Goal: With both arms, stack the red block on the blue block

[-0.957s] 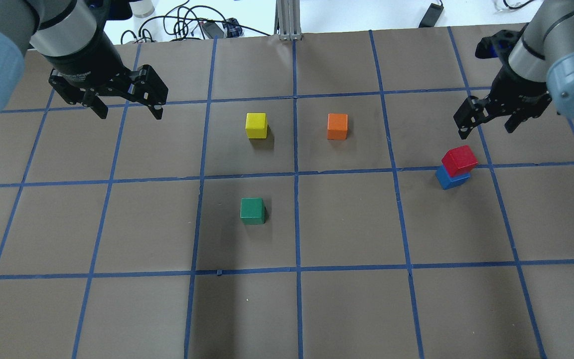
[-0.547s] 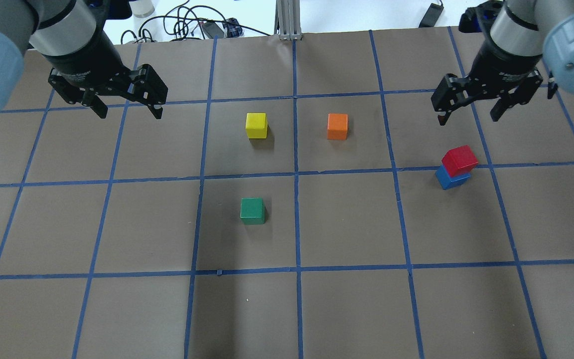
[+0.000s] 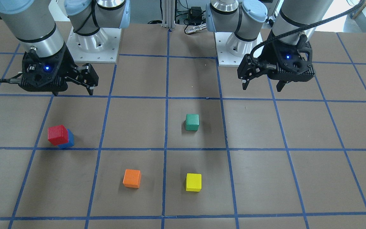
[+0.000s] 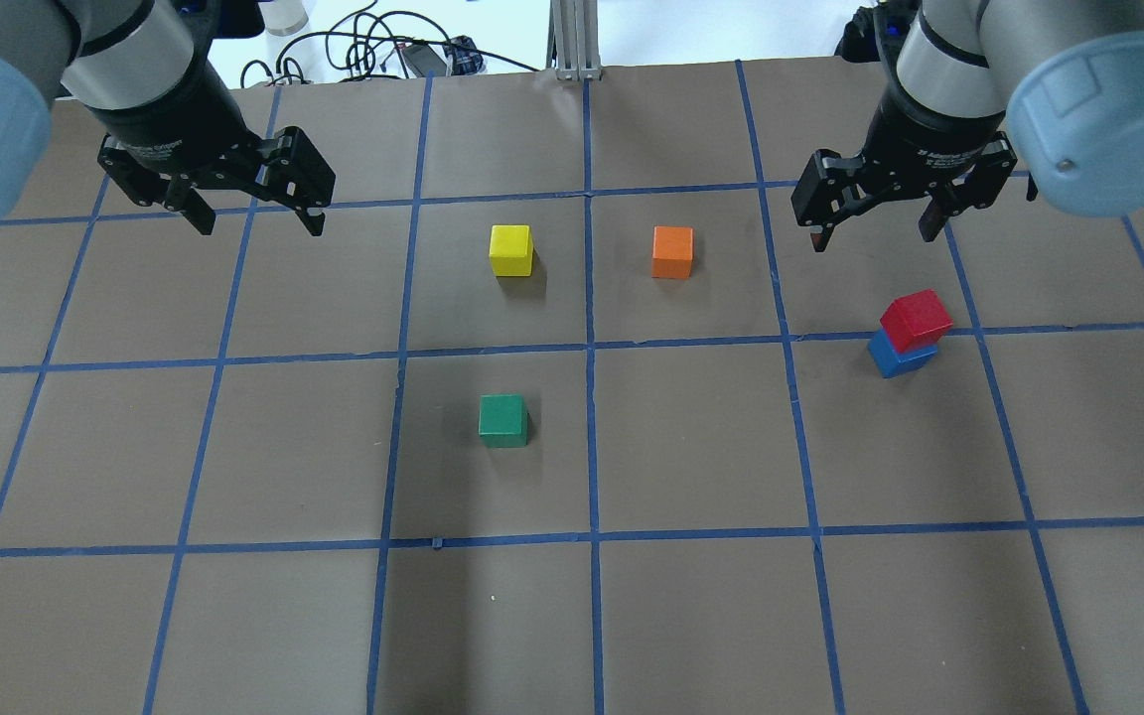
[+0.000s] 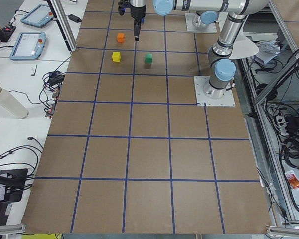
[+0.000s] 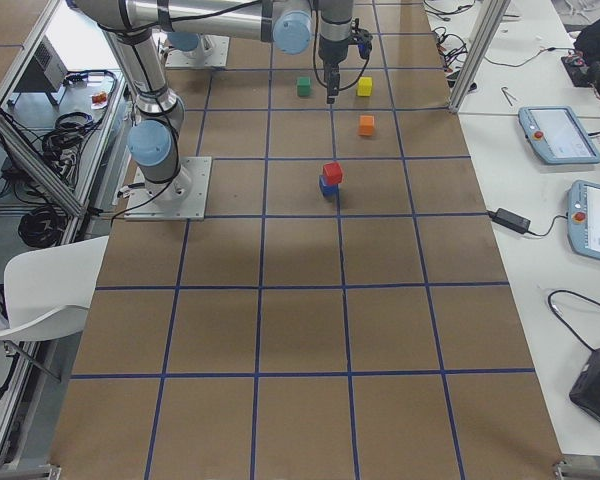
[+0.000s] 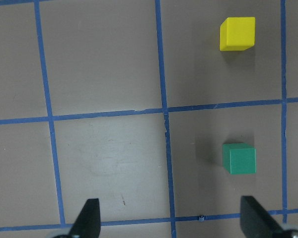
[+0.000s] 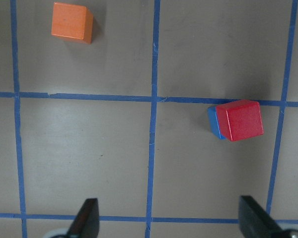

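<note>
Brown gridded table (image 4: 691, 447): matte red cube (image 4: 917, 319) sits skewed atop royal blue cube (image 4: 895, 356). Left gripper (image 4: 260, 230) and right gripper (image 4: 871, 241) hover pointing down, jaws apart, empty; wrist lettering (image 4: 157, 151) unreadable.

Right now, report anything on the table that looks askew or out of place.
Nothing clearly odd. The red block rests on the blue block; blue peeks out at one side, perhaps only from the camera angle.

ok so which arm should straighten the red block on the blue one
Probably the right: the right gripper hangs open close by the red block on the blue block; the left gripper is far off.
</note>
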### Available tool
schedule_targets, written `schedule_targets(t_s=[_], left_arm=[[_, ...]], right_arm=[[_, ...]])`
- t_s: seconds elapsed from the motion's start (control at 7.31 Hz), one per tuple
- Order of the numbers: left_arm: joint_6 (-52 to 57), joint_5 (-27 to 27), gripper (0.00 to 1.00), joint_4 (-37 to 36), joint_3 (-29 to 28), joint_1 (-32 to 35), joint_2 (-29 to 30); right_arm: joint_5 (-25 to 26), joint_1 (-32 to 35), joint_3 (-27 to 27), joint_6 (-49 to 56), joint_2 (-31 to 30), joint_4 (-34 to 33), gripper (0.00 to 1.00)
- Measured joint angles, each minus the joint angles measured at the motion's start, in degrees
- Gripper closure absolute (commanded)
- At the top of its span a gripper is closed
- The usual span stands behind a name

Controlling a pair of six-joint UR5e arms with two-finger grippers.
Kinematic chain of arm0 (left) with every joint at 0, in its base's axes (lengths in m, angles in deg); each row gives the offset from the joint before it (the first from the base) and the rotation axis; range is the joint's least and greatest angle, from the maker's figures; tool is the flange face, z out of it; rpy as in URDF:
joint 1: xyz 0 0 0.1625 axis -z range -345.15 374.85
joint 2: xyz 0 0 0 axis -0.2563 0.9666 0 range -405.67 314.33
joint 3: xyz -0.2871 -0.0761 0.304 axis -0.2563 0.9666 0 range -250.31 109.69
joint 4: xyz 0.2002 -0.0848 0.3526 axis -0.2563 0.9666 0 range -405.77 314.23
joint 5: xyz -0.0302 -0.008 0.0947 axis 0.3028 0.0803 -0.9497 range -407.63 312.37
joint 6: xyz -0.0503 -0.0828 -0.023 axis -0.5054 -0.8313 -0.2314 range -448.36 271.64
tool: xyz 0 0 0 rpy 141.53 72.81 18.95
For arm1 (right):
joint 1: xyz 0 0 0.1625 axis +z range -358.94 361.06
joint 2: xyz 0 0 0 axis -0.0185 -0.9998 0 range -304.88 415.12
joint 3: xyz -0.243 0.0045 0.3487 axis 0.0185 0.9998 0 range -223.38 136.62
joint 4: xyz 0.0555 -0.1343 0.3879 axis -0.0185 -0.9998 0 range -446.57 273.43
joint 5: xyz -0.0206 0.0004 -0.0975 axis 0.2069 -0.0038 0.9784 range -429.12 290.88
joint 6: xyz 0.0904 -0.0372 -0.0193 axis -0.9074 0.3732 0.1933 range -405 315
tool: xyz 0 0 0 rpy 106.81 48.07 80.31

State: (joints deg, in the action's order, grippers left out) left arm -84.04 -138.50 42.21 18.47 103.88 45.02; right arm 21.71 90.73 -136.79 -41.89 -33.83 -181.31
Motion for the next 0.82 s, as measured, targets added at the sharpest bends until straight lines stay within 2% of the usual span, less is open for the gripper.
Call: schedule_targets(t_s=[0.82], left_arm=[[0.07,0.06,0.00,-0.02,0.24,0.00,-0.32]], right_arm=[[-0.11,-0.19,-0.37,-0.02,-2.93,5.48,0.00]])
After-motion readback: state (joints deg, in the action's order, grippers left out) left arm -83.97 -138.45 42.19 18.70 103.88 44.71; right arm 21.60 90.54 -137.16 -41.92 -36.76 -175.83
